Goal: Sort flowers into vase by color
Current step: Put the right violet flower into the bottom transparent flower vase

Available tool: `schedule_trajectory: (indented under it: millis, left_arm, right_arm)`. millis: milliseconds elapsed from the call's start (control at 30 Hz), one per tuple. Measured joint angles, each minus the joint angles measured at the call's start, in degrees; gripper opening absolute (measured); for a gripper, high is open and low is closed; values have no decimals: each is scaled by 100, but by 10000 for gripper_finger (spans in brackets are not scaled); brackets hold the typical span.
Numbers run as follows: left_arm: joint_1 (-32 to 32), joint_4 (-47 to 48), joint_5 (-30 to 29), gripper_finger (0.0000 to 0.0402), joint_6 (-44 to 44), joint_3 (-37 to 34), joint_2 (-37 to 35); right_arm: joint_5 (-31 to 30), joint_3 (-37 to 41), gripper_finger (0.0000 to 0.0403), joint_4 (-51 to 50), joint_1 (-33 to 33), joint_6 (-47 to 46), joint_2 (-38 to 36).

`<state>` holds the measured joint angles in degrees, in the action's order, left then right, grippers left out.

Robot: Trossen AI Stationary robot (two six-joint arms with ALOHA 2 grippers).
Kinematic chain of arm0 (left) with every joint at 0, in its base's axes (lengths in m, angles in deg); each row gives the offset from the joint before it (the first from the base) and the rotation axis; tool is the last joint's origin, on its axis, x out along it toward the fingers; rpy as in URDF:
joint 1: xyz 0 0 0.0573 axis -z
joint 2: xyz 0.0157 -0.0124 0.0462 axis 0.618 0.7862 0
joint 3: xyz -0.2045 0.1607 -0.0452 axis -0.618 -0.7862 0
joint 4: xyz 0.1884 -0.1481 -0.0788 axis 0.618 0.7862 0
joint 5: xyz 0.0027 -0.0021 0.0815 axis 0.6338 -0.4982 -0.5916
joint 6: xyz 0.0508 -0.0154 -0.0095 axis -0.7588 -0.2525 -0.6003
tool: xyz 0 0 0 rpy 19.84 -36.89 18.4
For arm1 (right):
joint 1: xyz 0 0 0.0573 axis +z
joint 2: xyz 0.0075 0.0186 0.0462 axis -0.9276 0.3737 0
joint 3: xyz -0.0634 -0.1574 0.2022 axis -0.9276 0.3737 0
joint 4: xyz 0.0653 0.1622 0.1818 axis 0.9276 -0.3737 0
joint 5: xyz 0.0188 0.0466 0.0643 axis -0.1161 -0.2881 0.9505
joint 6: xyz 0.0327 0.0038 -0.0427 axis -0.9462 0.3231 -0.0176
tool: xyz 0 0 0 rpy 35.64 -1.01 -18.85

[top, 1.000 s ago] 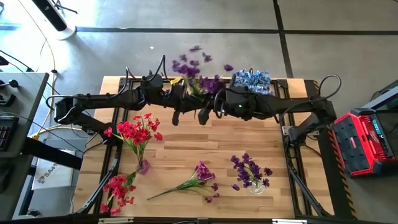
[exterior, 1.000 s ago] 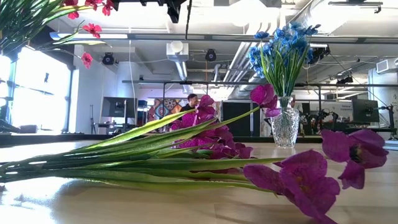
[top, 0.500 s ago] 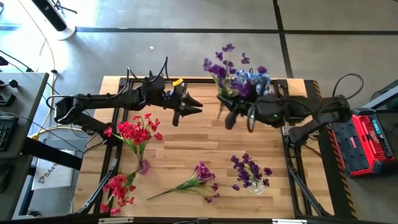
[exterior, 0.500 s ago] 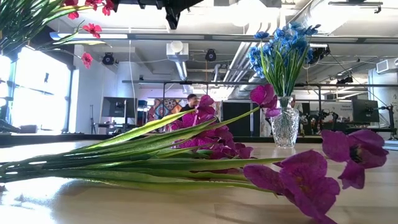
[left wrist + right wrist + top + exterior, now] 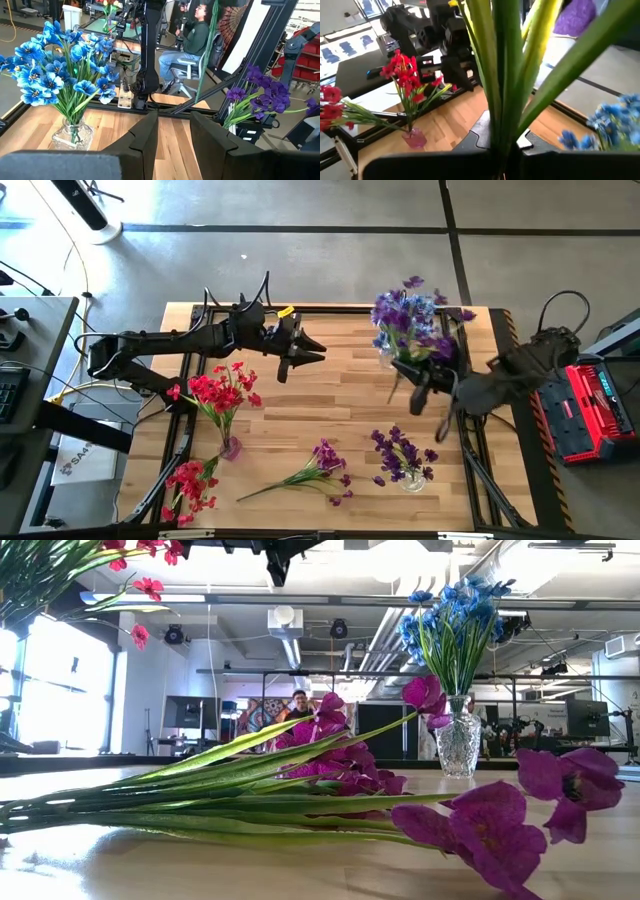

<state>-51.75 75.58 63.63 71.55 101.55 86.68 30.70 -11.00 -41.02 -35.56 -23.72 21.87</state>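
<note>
Green stems of a purple spray [image 5: 412, 315] sit clamped in the right tool [image 5: 418, 392] above the surface [image 5: 330, 415]; the left tool [image 5: 305, 356] hovers slightly parted, empty.

Left hand [image 5: 318, 352] parted, right hand [image 5: 408, 383] clamped

Purple spray [image 5: 410, 315] upright, stems clamped in the right gripper [image 5: 407, 379] above the tabletop's far right. Blue flowers [image 5: 452, 625] upright in a glass vase. Red sprays: one in a vase [image 5: 218, 395], one lying at the near-left corner [image 5: 190, 485]. Purple: one lying loose [image 5: 315, 470], one in a vase [image 5: 403, 455].
</note>
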Motion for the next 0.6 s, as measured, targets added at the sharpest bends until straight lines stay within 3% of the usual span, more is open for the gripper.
schedule_trajectory:
  millis: [467, 600]
  left_arm:
    - [2, -2, -2, 104, -51, 0, -2]
    - [2, -4, -2, 104, -47, 0, -2]
  right_arm:
    - [-1003, 12, 0, -2436, 1614, -2907, 77]
    - [-1294, 361, 0, -2973, 2034, -3715, 75]
